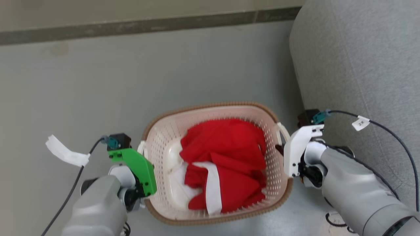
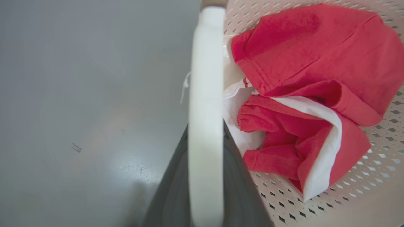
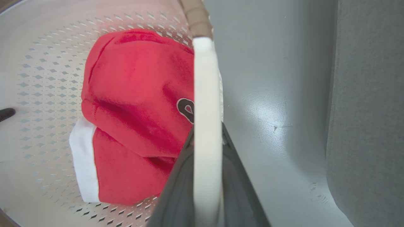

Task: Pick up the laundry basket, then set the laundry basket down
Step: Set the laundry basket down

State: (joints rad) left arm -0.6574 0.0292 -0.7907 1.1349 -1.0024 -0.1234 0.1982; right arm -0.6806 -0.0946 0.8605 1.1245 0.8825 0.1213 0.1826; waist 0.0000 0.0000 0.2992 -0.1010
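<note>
The laundry basket (image 1: 160, 144), cream and perforated with a brown rim band, sits between my two arms and holds red and white clothes (image 1: 226, 157). My left gripper (image 1: 143, 154), under its green bracket, is shut on the basket's left white loop handle (image 2: 205, 94); dark fingers (image 2: 173, 195) flank that handle. On the other side, my right gripper (image 1: 281, 149) is shut on the right loop handle (image 3: 205, 110), its fingers (image 3: 243, 192) on either side. I cannot tell whether the basket rests on the floor or hangs just above it.
A grey upholstered sofa (image 1: 361, 65) stands close at the right, just beyond my right arm. A dark baseboard strip (image 1: 131, 26) runs along the far wall. Grey floor (image 1: 98, 91) lies open to the left and ahead of the basket.
</note>
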